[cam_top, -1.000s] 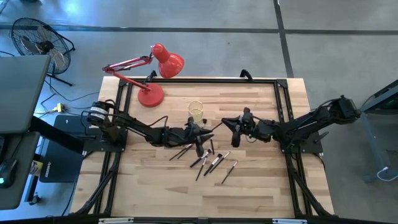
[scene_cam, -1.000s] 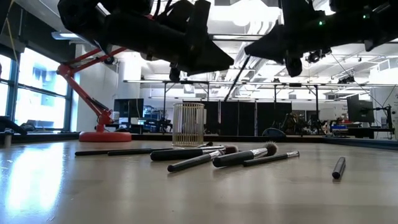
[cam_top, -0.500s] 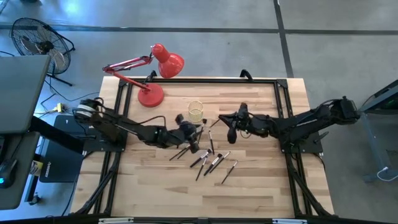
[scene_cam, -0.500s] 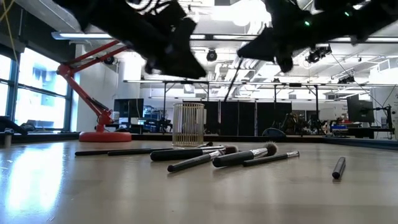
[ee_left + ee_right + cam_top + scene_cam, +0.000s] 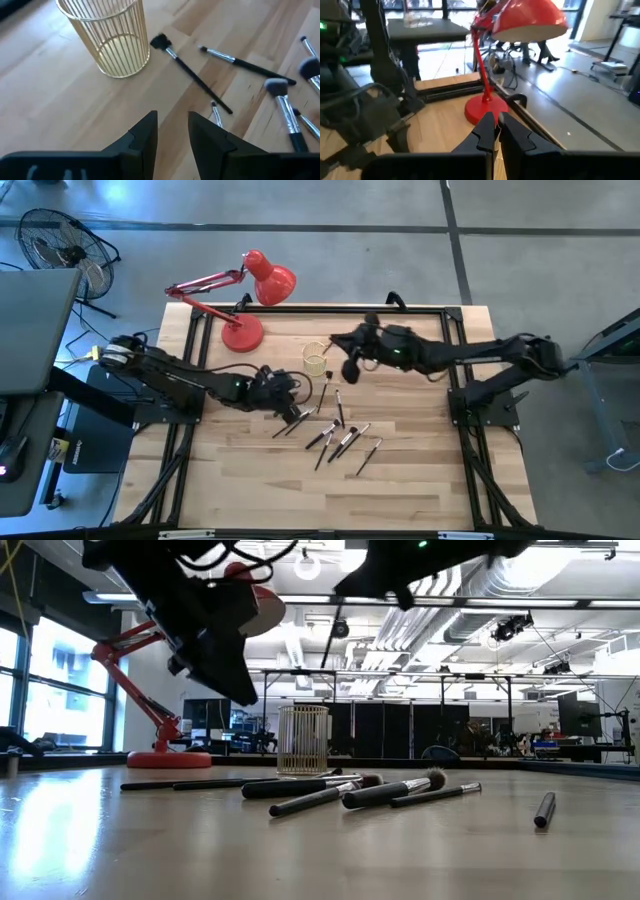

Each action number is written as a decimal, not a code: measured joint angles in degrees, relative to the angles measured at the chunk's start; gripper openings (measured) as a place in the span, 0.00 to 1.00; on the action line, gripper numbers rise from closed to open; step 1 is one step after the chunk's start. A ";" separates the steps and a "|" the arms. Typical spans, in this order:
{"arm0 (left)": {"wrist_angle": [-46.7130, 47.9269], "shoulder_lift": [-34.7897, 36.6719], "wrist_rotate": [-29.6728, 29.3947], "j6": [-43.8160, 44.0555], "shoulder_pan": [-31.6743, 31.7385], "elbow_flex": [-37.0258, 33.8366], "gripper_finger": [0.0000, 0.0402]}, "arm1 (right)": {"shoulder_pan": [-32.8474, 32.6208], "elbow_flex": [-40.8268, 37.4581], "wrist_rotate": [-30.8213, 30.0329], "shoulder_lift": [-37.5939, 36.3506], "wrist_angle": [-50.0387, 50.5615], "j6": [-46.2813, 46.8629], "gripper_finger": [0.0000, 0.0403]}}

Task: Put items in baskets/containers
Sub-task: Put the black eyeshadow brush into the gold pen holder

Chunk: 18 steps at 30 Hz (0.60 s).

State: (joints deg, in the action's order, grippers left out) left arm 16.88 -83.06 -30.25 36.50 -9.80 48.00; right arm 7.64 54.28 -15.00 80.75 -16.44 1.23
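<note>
The brushes (image 5: 335, 432) lie flat at about 5 o'clock from the wire cup (image 5: 316, 358), most with long axes running 1 to 7 o'clock; they look light, stiff and thin, so I would pinch one at mid-handle. The right gripper (image 5: 347, 358), just beside the cup at 3 o'clock, is clenched on one brush (image 5: 495, 131). The left gripper (image 5: 171, 134), at 7 o'clock from the cup, is released and empty.

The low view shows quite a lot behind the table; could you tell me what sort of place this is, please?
Probably a large robotics lab or industrial workspace: exposed ceiling ducts, a long row of dark workstation frames behind the wooden table, and tall windows at one side.
</note>
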 joint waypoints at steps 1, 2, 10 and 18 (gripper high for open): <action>-0.01 0.01 1.59 -0.02 0.74 0.04 0.26 | 0.47 1.79 0.84 1.99 1.45 -0.17 0.01; 0.05 0.00 3.26 -0.04 1.46 0.05 0.26 | 0.94 3.64 1.17 3.98 2.73 -0.23 0.01; 0.21 -0.45 8.25 -0.51 3.43 0.05 0.26 | 4.25 14.26 2.99 18.20 8.95 -0.22 0.02; 0.04 -0.45 10.24 -2.07 3.42 0.05 0.26 | 7.47 13.98 5.24 23.73 8.94 6.10 0.09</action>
State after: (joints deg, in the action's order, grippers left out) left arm 16.93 -83.50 -20.01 34.43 -6.37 48.05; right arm 15.12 68.25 -9.76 104.49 -7.50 7.33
